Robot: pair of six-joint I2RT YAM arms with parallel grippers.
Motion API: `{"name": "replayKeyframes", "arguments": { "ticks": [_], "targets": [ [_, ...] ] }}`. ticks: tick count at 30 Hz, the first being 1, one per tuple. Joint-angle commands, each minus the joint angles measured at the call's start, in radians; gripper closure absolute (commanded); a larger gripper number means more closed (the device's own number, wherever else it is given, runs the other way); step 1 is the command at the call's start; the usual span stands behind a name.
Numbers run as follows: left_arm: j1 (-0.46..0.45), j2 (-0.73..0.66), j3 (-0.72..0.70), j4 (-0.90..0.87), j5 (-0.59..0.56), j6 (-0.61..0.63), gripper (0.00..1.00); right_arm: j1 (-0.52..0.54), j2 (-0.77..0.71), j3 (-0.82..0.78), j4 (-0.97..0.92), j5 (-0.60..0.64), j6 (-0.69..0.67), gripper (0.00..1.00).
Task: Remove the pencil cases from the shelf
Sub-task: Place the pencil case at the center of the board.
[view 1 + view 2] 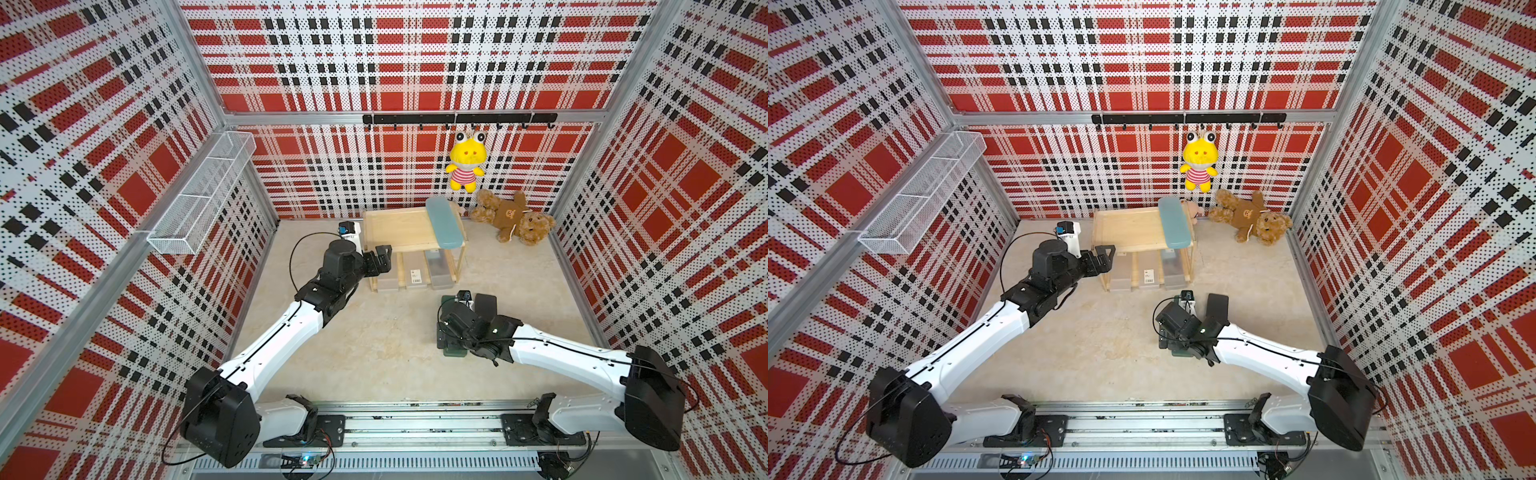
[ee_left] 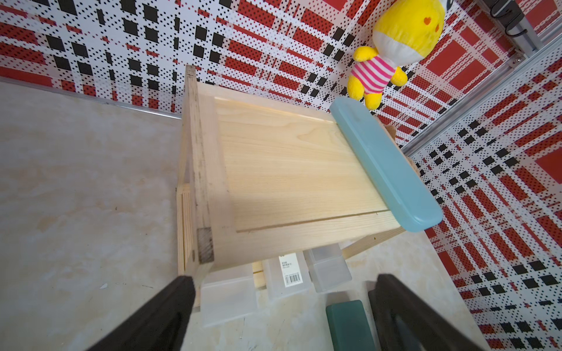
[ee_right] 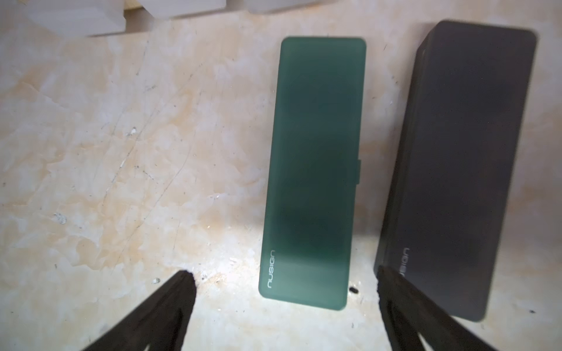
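Shelf (image 1: 399, 232) is seen at far centre of table (image 1: 365, 357). Teal-blue case (image 1: 445, 222) is laid along right rim of top tier. Three frosted cases (image 1: 419, 277) are lined side by side on lower tier, middle one w/ white barcode label. Dark green case (image 3: 310, 170) and black case (image 3: 456, 158) are laid flat on table on near side of shelf, parallel and just apart, black case to the right. R gripper (image 3: 285, 273) is held over dark green case, jaws spread wide, nothing gripped. L gripper (image 1: 382, 258) is held at shelf's near-left corner, jaws wide open, empty.
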Motion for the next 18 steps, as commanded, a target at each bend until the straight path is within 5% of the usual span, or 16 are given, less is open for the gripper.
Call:
{"name": "replayKeyframes", "arguments": {
  "ticks": [1, 6, 18],
  "targets": [
    [-0.005, -0.008, -0.009, 0.026, 0.016, 0.001, 0.01, -0.004, -0.04, 0.089, -0.112, 0.083, -0.05, 0.0],
    [-0.007, -0.012, -0.01, 0.027, 0.018, 0.0, 0.01, -0.034, -0.014, 0.243, -0.159, 0.139, -0.154, 0.0],
    [-0.002, -0.015, 0.0, 0.016, 0.015, 0.01, 0.01, -0.31, 0.193, 0.483, -0.005, 0.017, -0.427, 0.0]
  ]
}}
